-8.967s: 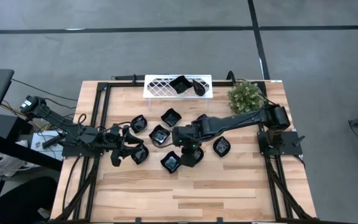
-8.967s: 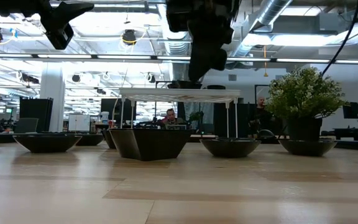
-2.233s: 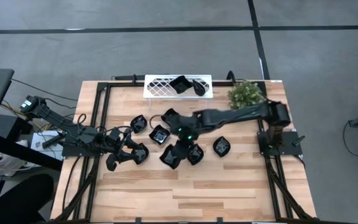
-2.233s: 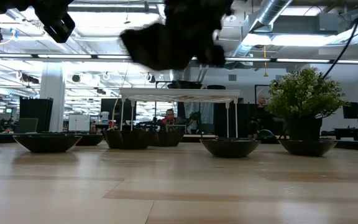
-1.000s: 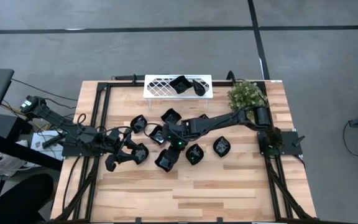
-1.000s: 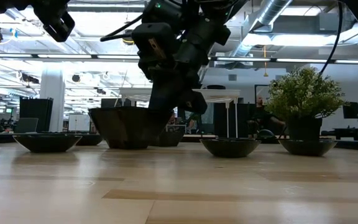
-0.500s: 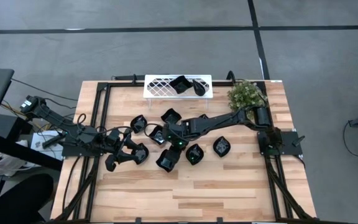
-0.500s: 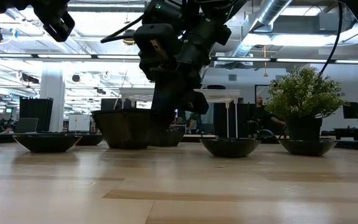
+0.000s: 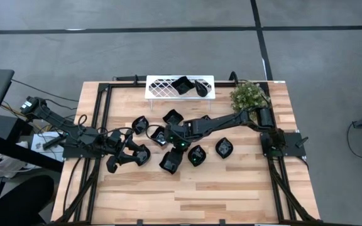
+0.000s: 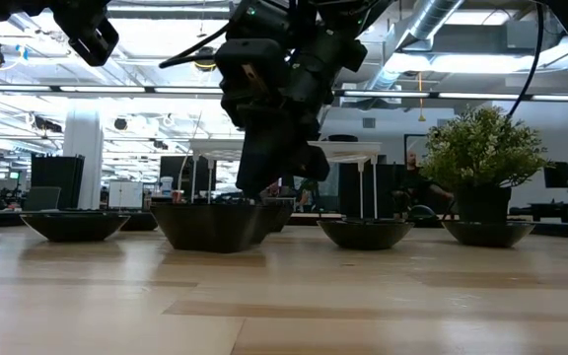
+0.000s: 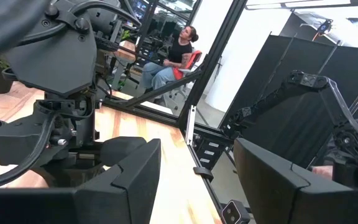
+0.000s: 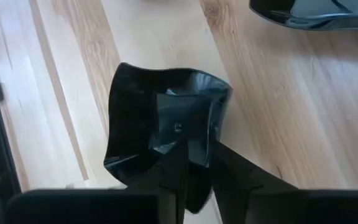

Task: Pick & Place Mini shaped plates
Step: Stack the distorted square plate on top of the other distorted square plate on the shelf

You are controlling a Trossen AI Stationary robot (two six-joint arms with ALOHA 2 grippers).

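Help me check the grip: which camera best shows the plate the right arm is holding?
The right wrist view: the wavy square plate fills it, rim pinched between the right gripper jaws. The high view shows it small; the low view shows its side, resting on the table; the left wrist view misses it.

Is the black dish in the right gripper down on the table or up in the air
Down: the wavy-edged dish sits level on the table, rim pinched by the right gripper.

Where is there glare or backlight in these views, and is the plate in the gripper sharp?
Low view: bright ceiling lights behind leave the right gripper and its plate as dark silhouettes. Right wrist view: the plate is sharp, with soft highlights on its gloss. High view: even light, no glare on the table.
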